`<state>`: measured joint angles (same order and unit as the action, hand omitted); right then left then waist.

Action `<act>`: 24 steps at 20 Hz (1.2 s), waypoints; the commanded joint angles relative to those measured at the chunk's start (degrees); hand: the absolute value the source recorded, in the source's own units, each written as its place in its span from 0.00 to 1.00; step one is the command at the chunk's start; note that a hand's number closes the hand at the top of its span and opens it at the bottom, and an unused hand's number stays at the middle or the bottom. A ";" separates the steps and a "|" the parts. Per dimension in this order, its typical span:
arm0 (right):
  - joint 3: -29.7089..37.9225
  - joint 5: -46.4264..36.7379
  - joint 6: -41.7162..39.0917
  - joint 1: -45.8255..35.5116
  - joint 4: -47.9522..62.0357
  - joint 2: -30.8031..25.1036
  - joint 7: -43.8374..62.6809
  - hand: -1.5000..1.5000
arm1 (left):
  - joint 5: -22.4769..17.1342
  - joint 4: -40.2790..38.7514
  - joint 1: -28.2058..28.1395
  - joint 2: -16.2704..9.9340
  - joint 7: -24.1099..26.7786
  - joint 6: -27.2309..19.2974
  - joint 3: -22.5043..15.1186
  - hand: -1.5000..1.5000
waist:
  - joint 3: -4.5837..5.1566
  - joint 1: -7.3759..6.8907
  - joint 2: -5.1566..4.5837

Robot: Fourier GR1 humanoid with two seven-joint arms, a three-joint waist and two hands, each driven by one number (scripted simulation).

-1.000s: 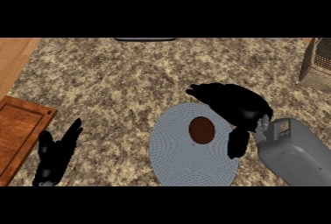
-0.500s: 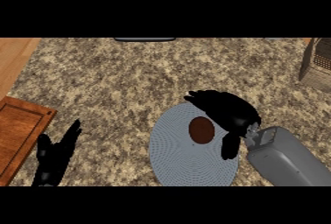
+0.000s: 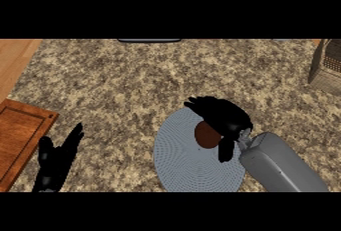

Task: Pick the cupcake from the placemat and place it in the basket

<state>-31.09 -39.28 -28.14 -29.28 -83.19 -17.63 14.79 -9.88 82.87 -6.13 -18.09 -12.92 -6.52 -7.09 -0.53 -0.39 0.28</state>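
I had the right hand (image 3: 223,118) positioned over the upper right part of the round grey placemat (image 3: 180,162), with the brown cupcake (image 3: 205,135) showing just beside and below the palm. Compared with the two earlier head views, the hand had shifted left and down toward the cupcake: a second before, it sat off the placemat's upper right edge with a clear gap to the cupcake, and now its dark mass overlapped the cupcake's upper right side. The fingers arched over the top of the cupcake and the thumb hung down along its right flank, so the hand read as partly curled around the item; I could not confirm from this view whether the fingers were actually in contact, because the hand hid that side. The cupcake itself had not moved; it sat on the placemat in the same spot, so I judged that the lift had not begun. I took this to mean that the approach was essentially complete and that closing the hand was the next step. The basket (image 3: 325,67) showed only as a partial grey mesh shape at the right edge of the counter (image 3: 120,85), well apart from the placemat. The left hand (image 3: 57,160) rested at the lower left with straight fingers pointing up, holding nothing, next to the wooden board (image 3: 20,135).
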 commanded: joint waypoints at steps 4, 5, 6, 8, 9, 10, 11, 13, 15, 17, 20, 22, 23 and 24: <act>-0.50 -4.44 -1.58 0.61 2.59 1.50 -1.02 0.00 | 1.77 -1.90 -1.21 2.25 -2.75 -0.61 -0.76 0.50 | 0.54 0.15 -0.30; -0.17 -5.33 -1.05 1.40 2.44 1.58 -0.69 0.00 | -1.03 -1.81 -1.79 0.78 -1.82 2.65 1.42 0.50 | 0.54 0.14 -0.28; -1.09 -5.92 -2.32 1.52 2.88 0.68 -0.99 0.00 | -0.38 -1.86 -3.29 0.73 -0.27 2.49 1.35 0.50 | 0.54 0.06 -0.28; -1.16 -6.97 -1.86 -0.11 7.03 3.73 -0.61 0.00 | 1.08 -4.81 -2.89 1.56 2.87 3.05 0.80 0.50 | 0.56 -0.08 -0.39; -0.16 -8.32 0.41 0.10 9.74 2.20 -3.72 0.00 | -0.33 -0.17 -1.71 0.87 -2.88 2.45 1.76 0.50 | 0.52 -0.14 -0.37; -1.96 -9.57 0.89 2.25 7.95 2.87 -2.49 0.00 | 0.77 0.34 -4.38 1.74 -1.22 2.07 0.58 0.50 | 0.52 -0.08 -0.30; -0.11 -9.22 0.33 -0.47 11.17 5.33 -2.37 0.00 | 2.03 -1.25 -0.82 3.77 -2.00 0.46 -0.10 0.50 | 0.53 -0.01 -0.36; -0.73 -9.84 -0.47 2.33 6.86 4.50 -2.22 0.00 | 2.94 3.09 -2.09 3.66 -6.43 -1.03 -0.79 0.50 | 0.51 0.16 -0.27; 1.89 -9.58 -0.79 -0.54 11.01 4.39 -5.39 0.00 | 1.62 -5.14 1.36 3.06 -1.57 2.30 2.27 0.50 | 0.54 0.21 -0.38; 0.41 -11.58 2.18 2.36 11.09 6.38 -4.98 0.00 | 1.64 -4.60 -0.70 2.71 -0.29 3.32 2.64 0.50 | 0.54 0.19 -0.35; 3.69 -11.45 1.53 -0.35 13.46 4.87 -8.45 0.00 | 1.85 -4.30 -0.06 2.92 -1.42 2.90 3.56 0.50 | 0.53 0.14 -0.36; 1.08 -13.29 1.53 3.62 9.99 6.39 -6.07 0.00 | 3.43 -3.57 -3.11 4.05 1.34 2.49 2.46 0.50 | 0.54 0.26 -0.26; 1.65 -13.56 1.08 1.34 11.62 7.74 -5.62 0.00 | 1.69 -2.08 -2.48 1.73 -1.88 4.39 4.01 0.50 | 0.53 0.10 -0.29; 1.99 -14.44 5.18 3.21 14.09 6.16 -9.22 0.00 | 2.05 -4.12 0.61 3.09 -2.64 3.33 4.04 0.50 | 0.53 0.25 -0.36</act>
<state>-29.55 -51.96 -25.80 -27.21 -71.41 -11.62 8.05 -7.86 83.16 -7.14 -15.79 -13.27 -3.27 -3.77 -0.63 -0.25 0.36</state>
